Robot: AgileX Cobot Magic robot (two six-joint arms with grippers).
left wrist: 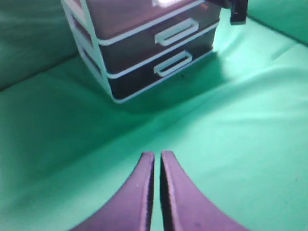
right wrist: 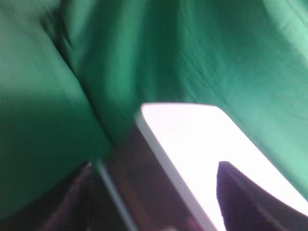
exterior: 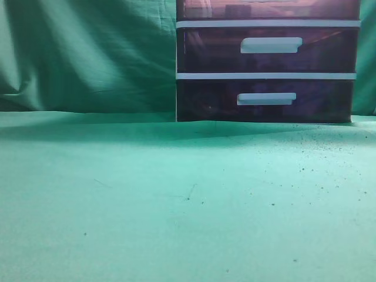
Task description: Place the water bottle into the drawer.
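Still hunting for the bottle

Oddly, no water bottle shows anywhere. Left pincer (left wrist: 157, 166) hangs closed and empty over the green surface (exterior: 147, 205); right pincer (right wrist: 159, 192) sits above the drawer unit (exterior: 265, 64) — grip unclear. The drawer (exterior: 267, 9) looks shut; locating the bottle likely comes next.

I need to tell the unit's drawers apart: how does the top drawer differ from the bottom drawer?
The top drawer looks lighter, pinkish-brown, and is cut off by the frame edge; the bottom drawer is darker purple-brown and fully visible. The bottom drawer carries a white bar handle; no handle shows on the top drawer's visible part. Both sit closed in the same white frame.
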